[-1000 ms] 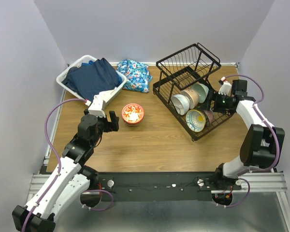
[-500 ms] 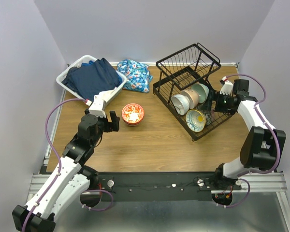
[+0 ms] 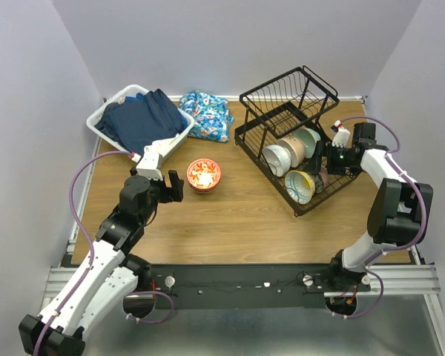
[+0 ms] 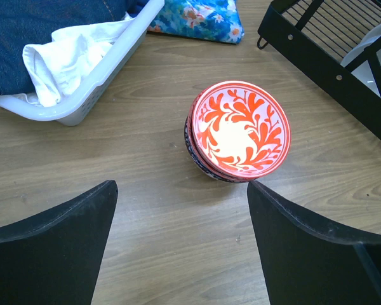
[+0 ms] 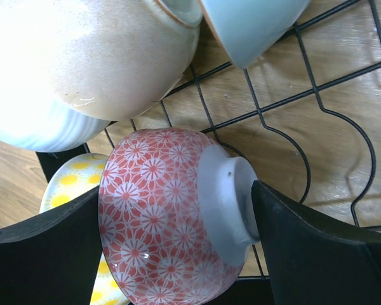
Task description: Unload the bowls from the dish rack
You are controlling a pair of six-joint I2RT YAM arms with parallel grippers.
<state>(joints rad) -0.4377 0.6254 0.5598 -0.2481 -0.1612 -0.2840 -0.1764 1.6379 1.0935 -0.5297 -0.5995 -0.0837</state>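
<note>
Right hand (image 5: 176, 188) is wide open, one finger on each side of the red flower bowl (image 5: 155, 254) in the low part of the dish rack (image 3: 289, 93). That bowl lies on its side, white foot pointing at one finger, mouth at the other. A yellow bowl (image 5: 70, 184) sits just beside it. My left hand (image 4: 181, 190), open too, hangs well away over the desk (image 4: 146, 254) by two stacked bowls (image 4: 238, 130), so I think the right one should grab.

Inside the dish rack (image 3: 273, 119) we find little room: the right gripper (image 5: 178, 213) spreads around a red flowered bowl (image 5: 159, 235), with a tan bowl (image 5: 101, 57) and a yellow bowl (image 5: 66, 184) crowding it close. Left of the rack the worktop (image 3: 252, 215) lies open up to the stacked bowls (image 3: 204, 175).
</note>
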